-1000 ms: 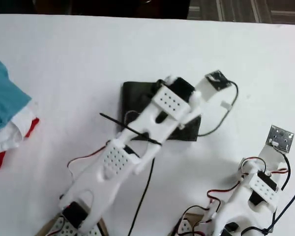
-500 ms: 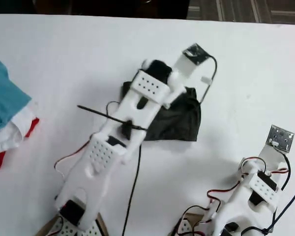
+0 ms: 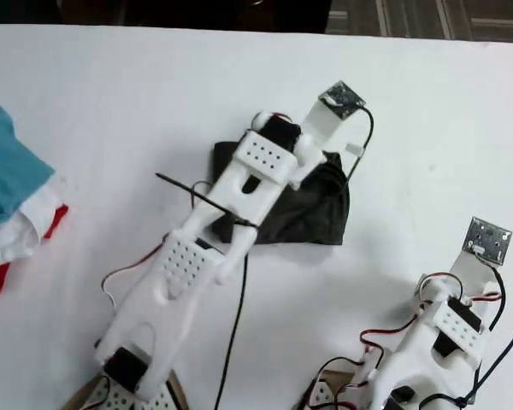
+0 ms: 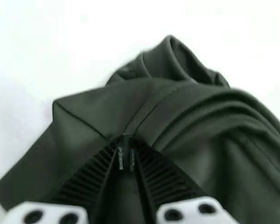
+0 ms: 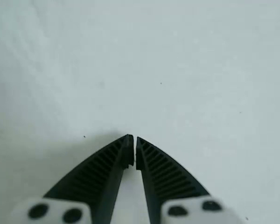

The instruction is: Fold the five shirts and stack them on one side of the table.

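Note:
A black shirt (image 3: pixel 312 209) lies crumpled in the middle of the white table. My left arm (image 3: pixel 239 205) stretches across it from the near edge. In the left wrist view my left gripper (image 4: pixel 125 157) is shut on a pinched fold of the black shirt (image 4: pixel 186 121), and the cloth rises in a ridge to the fingertips. Folded shirts (image 3: pixel 8 184) are stacked at the table's left edge, teal over white over red. My right arm (image 3: pixel 445 333) rests at the near right. My right gripper (image 5: pixel 134 150) is shut on nothing, just above the bare table.
Black cables (image 3: pixel 235 333) run from the left arm down to the near edge. White tabletop (image 3: pixel 137 94) stretches between the stack and the black shirt, and beyond it to the far edge.
My left arm swung away from me and to the left over the black shirt, then eased back slightly. The shirt's right side has bunched up. The right arm has stayed put.

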You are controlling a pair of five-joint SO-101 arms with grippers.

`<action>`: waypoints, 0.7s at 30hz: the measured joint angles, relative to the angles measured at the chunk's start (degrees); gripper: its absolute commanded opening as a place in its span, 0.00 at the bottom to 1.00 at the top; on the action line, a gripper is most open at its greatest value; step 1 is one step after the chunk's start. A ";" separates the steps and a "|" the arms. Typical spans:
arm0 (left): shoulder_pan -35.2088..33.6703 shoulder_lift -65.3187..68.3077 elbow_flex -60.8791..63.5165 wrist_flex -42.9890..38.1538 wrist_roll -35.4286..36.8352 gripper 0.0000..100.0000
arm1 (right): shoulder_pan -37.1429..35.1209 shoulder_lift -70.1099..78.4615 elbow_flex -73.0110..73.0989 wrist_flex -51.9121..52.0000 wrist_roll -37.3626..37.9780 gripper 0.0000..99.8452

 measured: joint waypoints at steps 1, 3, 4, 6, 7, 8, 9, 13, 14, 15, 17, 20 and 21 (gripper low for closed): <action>0.00 0.62 0.00 -1.58 0.00 0.02 | 0.00 0.00 0.00 0.00 0.00 0.02; 0.09 1.49 0.00 -5.01 0.00 0.02 | 0.00 0.00 0.00 0.00 0.00 0.02; 0.09 1.58 0.00 -7.12 0.00 0.02 | 0.00 0.00 0.00 0.00 0.00 0.02; 0.09 1.58 -0.09 -11.25 0.00 0.02 | 0.00 0.00 0.00 0.00 0.00 0.02; 0.09 1.58 -0.88 -12.66 0.00 0.02 | 0.00 0.00 0.00 0.00 0.00 0.02; 0.09 1.58 -2.11 -13.36 0.00 0.02 | 0.00 0.00 0.00 0.00 0.00 0.02; 0.00 1.58 -3.52 -13.54 0.00 0.02 | 0.00 0.00 0.00 0.00 0.00 0.02; -1.23 1.58 -11.08 -10.11 0.00 0.02 | 0.00 0.00 0.00 0.00 0.00 0.02; -1.58 1.67 -13.10 -8.18 0.00 0.02 | 0.00 0.00 0.00 0.00 0.00 0.02; -1.85 1.67 -14.95 -5.80 0.00 0.02 | 0.00 0.00 0.00 0.00 0.00 0.02; -2.11 1.67 -18.20 -0.26 0.00 0.02 | 0.00 0.00 0.00 0.00 0.00 0.02; -2.11 1.67 -21.01 9.41 0.00 0.02 | 0.00 0.00 0.00 0.00 0.00 0.02; -2.11 1.67 -21.27 12.40 0.00 0.02 | 0.00 0.00 0.00 0.00 0.00 0.02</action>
